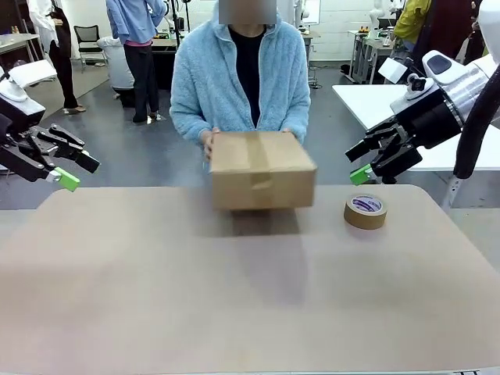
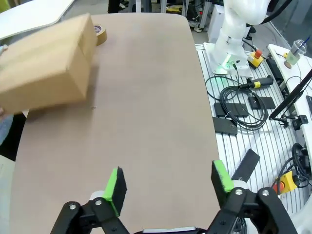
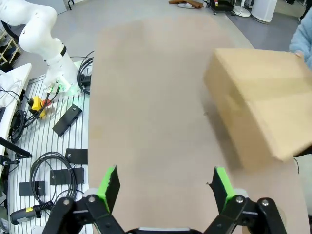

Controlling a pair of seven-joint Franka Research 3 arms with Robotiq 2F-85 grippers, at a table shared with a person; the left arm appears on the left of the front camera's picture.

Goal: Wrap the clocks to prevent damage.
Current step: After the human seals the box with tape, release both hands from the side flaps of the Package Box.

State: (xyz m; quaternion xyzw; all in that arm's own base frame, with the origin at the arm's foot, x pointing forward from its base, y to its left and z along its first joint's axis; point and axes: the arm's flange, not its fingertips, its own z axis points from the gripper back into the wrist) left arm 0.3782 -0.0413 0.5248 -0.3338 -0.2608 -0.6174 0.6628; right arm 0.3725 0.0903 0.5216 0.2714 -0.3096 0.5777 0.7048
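Note:
The bubble-wrapped bundle of clocks is hidden or out of view. A person at the far side holds a closed brown cardboard box (image 1: 262,170) in both hands just above the table; it looks blurred. The box also appears in the left wrist view (image 2: 46,63) and the right wrist view (image 3: 265,100). My left gripper (image 1: 76,172) hangs open off the table's left side, with nothing between its fingers (image 2: 168,183). My right gripper (image 1: 357,162) is open beyond the far right edge and holds nothing (image 3: 163,183).
A brown tape roll (image 1: 365,211) lies flat on the tan table (image 1: 234,297) to the right of the box, and shows behind the box (image 2: 100,34). Cables and controllers lie on the slatted bases (image 2: 243,112) beside the table.

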